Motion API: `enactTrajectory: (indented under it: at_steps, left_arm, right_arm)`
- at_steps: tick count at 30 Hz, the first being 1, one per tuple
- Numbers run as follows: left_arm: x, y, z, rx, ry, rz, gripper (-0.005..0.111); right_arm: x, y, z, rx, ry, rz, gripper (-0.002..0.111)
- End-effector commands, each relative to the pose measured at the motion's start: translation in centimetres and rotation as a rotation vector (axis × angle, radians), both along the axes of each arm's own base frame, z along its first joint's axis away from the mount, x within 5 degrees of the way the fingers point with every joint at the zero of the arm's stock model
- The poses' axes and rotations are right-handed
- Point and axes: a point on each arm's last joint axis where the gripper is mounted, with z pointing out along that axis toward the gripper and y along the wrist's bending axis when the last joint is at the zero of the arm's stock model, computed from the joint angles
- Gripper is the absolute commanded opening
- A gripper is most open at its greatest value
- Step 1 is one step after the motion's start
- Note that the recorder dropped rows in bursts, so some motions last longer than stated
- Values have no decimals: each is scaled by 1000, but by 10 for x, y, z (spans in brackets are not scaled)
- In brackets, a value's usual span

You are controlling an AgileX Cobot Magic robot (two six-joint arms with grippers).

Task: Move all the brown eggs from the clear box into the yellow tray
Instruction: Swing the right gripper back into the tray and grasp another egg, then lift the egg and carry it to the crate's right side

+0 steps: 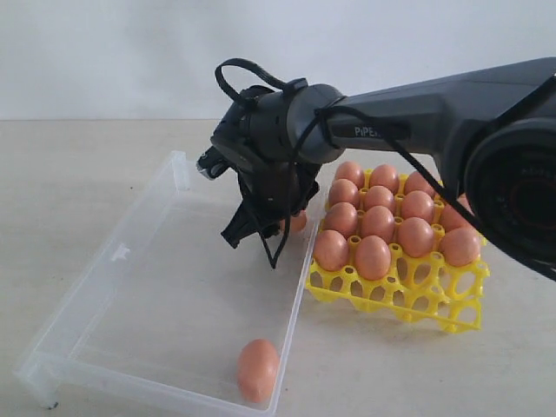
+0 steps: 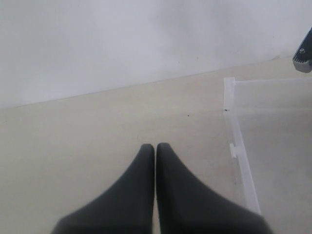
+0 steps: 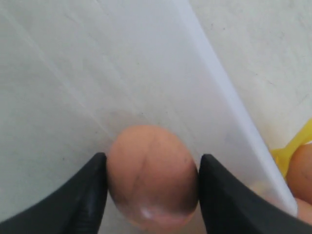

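The egg (image 3: pixel 151 180) lies in the box (image 3: pixel 73 73) between the right gripper's (image 3: pixel 152 157) fingers, which touch both its sides, clamped. The left gripper's (image 2: pixel 155 146) fingers are pressed together.

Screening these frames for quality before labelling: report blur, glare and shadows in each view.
Exterior view: soft, even light, barely any shadow under the loose brown egg; near arm housing blurred. Left wrist view: left gripper's fingers out of focus, clear box rim sharper. Right wrist view: right gripper's fingers soft-edged; the brown egg between them bears a small glare spot.
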Motion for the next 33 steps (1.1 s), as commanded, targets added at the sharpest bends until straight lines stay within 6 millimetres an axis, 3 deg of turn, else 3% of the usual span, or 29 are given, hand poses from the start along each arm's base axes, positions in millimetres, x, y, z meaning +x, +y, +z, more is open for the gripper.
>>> enactTrajectory:
  at_steps: [1,3,6,9,12,15,18,20,22,26,29,31,33]
  left_arm:
    - [0,0,0,-11,-4,-3,1]
    - [0,0,0,-11,-4,-3,1]
    - [0,0,0,-11,-4,-3,1]
    - [0,0,0,-11,-4,-3,1]
    - [0,0,0,-11,-4,-3,1]
    - [0,0,0,-11,-4,-3,1]
    - [0,0,0,-11,-4,-3,1]
    - [0,0,0,-11,-4,-3,1]
    - [0,0,0,-11,-4,-3,1]
    - [0,0,0,-11,-4,-3,1]
    - [0,0,0,-11,-4,-3,1]
    - [0,0,0,-11,-4,-3,1]
    - [0,0,0,-11,-4,-3,1]
  right_arm:
    - [-9,24,50,365,-80,-63,0]
    - [-9,25,61,545,-115,-139,0]
    - [-24,20,63,776,-150,-166,0]
    - [-55,12,70,1048,-253,65,0]
    - [-88,-14,73,1260,-414,254,0]
    - [-95,-62,64,1332,-567,-15,0]
    - [-94,-138,48,1324,-786,-630,0]
    - [-104,-181,40,1281,-933,-928,0]
    - [-115,-215,40,1226,-1094,-1008,0]
    - [-136,-252,36,1158,-1091,-889,0]
    - [-132,-277,41,1201,-1038,-752,0]
    - [-123,-284,46,1256,-914,-533,0]
    - [-122,-284,50,1283,-677,-200,0]
